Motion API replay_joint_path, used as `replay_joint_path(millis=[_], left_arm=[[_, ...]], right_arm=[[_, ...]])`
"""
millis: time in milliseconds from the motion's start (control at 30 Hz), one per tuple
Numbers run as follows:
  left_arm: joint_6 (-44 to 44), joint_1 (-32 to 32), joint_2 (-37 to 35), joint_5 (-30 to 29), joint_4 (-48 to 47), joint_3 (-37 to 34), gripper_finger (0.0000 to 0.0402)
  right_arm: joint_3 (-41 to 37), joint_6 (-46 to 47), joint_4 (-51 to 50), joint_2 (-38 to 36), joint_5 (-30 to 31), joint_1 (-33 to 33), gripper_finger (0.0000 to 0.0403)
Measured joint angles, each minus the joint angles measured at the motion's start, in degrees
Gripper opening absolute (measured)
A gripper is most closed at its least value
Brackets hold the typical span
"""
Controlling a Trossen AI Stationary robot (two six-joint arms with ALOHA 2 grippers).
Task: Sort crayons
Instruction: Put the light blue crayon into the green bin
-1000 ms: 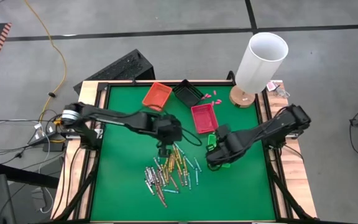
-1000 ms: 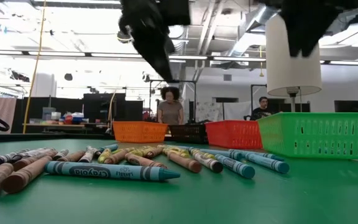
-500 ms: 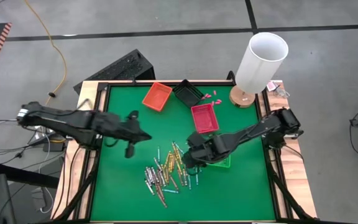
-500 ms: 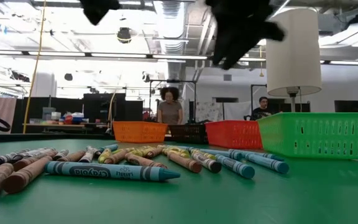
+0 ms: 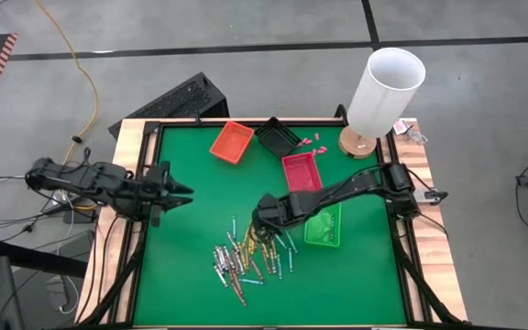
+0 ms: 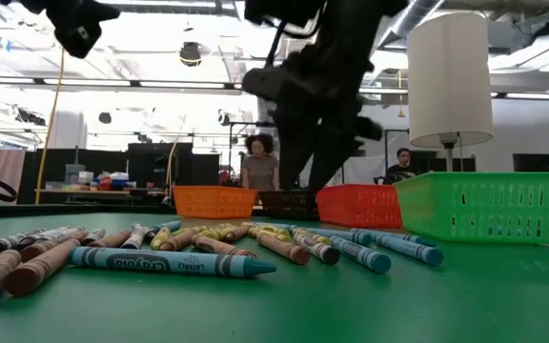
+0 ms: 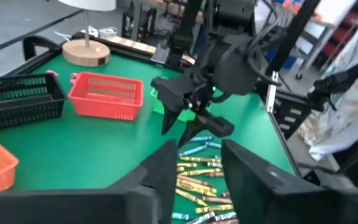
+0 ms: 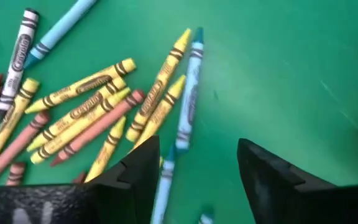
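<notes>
The crayons [image 5: 248,252] lie in a loose pile on the green mat [image 5: 181,266], near its middle; they are yellow, blue, brown-red and grey sticks [image 8: 98,106]. My right gripper [image 5: 262,223] stands open low over the pile's far right part. Its fingers [image 8: 138,168] straddle the end of a light blue crayon [image 8: 188,102], and no touch shows. The same gripper [image 6: 308,176] shows in front of the trays in the low view. My left gripper [image 5: 183,192] is open and holds nothing [image 7: 197,155]. It is raised over the mat's left side.
Four small trays stand behind and right of the pile: orange [image 5: 232,140], black [image 5: 276,137], red [image 5: 302,172] and green [image 5: 324,225]. A white lamp [image 5: 383,92] stands at the far right corner, with pink bits [image 5: 307,141] nearby. Two people [image 6: 260,162] are in the room beyond.
My left gripper has left the crayon pile, risen and drawn back toward the table's left edge. My right gripper has swung from over the green tray toward the left and come down over the pile's far right part. The crayons and trays have stayed put.
</notes>
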Motion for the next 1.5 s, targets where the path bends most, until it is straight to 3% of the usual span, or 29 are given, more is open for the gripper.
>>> replay_joint_path(millis=[233, 1000, 1500], left_arm=[[-0.09, 0.00, -1.95, -0.29, -0.13, -1.97, 0.0178], [-0.67, 0.02, -1.79, -2.95, -0.57, -2.64, 0.0181], [-0.99, 0.02, -1.79, -3.76, -0.64, -2.64, 0.0181]], right_arm=[[0.00, -4.48, 1.52, 0.05, -3.53, -3.37, 0.0207], [-0.04, -6.08, 2.45, 4.74, -3.48, -2.37, 0.0197], [0.17, -4.43, 1.24, 6.19, -3.29, -2.68, 0.0052]])
